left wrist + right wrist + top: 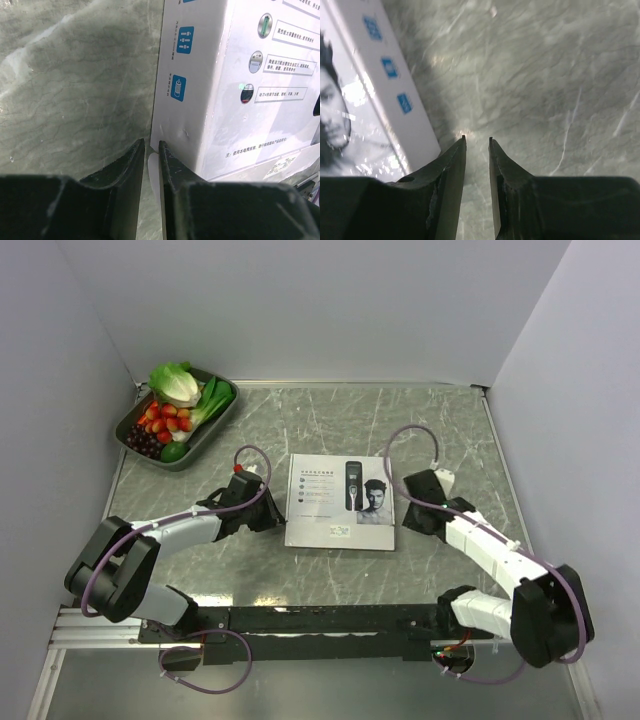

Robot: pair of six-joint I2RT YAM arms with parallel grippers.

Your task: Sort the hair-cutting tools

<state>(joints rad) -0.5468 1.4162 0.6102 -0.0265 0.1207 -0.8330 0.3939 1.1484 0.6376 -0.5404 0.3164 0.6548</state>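
Note:
No clipper or black attachments show in any view; only a printed clipper picture on the white cardboard box (340, 502), which lies flat and closed at the table's middle. My left gripper (272, 512) is at the box's left edge. In the left wrist view the box (240, 75) fills the right side, and the gripper (151, 142) has its jaws almost together with a thin white flap (151, 161) of the box between them. My right gripper (408, 515) is just right of the box (365, 100). In its wrist view the gripper (477, 138) is narrowly open and empty over bare table.
A dark tray (207, 443) of vegetables and fruit stands at the back left corner. Grey walls close in the table on three sides. The arms' black mounting rail (320, 620) runs along the near edge.

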